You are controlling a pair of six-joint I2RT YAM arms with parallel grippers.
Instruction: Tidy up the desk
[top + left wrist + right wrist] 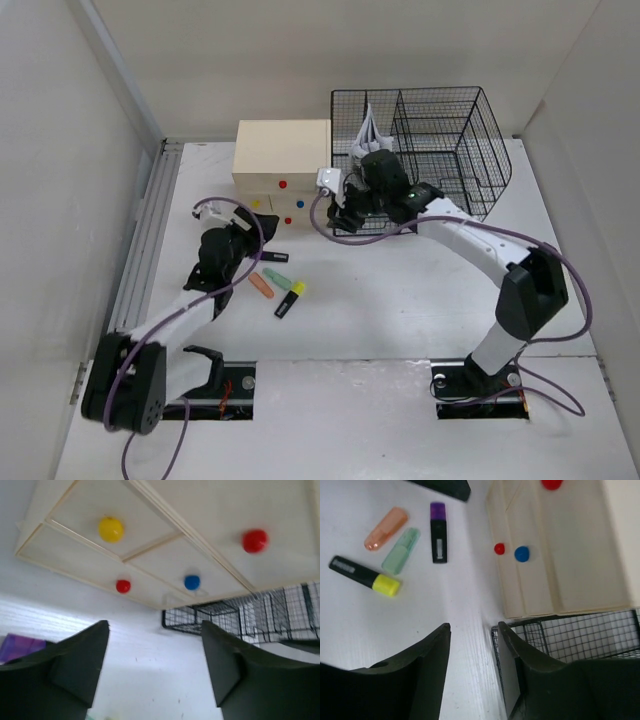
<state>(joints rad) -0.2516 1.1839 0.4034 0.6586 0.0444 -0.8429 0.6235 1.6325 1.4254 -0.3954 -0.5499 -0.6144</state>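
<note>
the large matte-white desk (400, 300) fills the middle and lower part of the top view. the cream drawer box with coloured knobs (282, 150) and the black wire-mesh rack (440, 130) sit side by side along its upper edge, likely as the storage spots. left of centre lie an orange translucent marker (386, 528), a pale green marker (401, 550), a black highlighter with purple cap (438, 531) and a black highlighter with yellow cap (365, 575). they are scattered at odd angles, so they look like the clutter to put away. the left gripper (155, 630) hangs facing the drawer fronts, jaws spread wide and empty. the right gripper (473, 630) hovers by the rack's lower-left corner, jaws parted a little, holding nothing.
</note>
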